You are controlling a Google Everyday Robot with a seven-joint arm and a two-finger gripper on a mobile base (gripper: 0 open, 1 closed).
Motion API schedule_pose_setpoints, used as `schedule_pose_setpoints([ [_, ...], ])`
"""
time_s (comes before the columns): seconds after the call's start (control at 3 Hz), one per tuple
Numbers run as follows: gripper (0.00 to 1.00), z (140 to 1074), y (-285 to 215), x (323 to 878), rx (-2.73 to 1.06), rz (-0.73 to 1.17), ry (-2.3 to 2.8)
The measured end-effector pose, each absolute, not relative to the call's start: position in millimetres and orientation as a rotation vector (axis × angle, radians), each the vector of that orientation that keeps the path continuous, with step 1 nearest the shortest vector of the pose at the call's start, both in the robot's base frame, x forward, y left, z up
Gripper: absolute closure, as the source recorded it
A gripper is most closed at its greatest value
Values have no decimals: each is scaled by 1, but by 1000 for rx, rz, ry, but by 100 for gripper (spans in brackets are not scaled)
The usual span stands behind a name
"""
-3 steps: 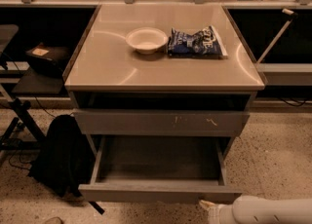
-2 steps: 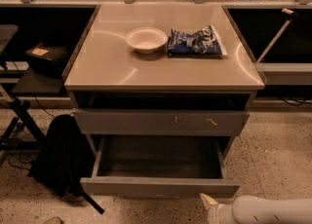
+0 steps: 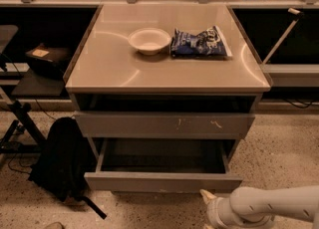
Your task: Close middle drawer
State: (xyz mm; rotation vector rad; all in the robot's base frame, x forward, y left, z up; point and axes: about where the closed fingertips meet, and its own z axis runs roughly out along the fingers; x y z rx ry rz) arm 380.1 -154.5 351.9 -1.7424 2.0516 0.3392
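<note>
Camera view: grey cabinet (image 3: 124, 73) seen from front and above. Middle drawer (image 3: 162, 181) pulled well out, lowest of those visible, plain front facing forward, grey box interior open to view. Above it, closed drawer front (image 3: 149, 123) with pale scratch marks. On top: white bowl (image 3: 149, 40) just beside blue snack bag (image 3: 199, 43). Gripper (image 3: 206, 196) low at right, on a white arm (image 3: 269, 205), just below the right end of the open drawer's front (contact not discernible; open or closed grip, cannot tell). Black backpack (image 3: 60, 161) on speckled floor, left of cabinet.
</note>
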Motion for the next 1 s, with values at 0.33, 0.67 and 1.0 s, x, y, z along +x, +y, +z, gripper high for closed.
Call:
schedule_pose_setpoints([
  [0.33, 0, 346, -139, 415, -1772, 343, 2046],
  [0.67, 0, 345, -136, 420, -1777, 343, 2046],
  [1.0, 0, 342, -119, 449, -1810, 333, 2044],
])
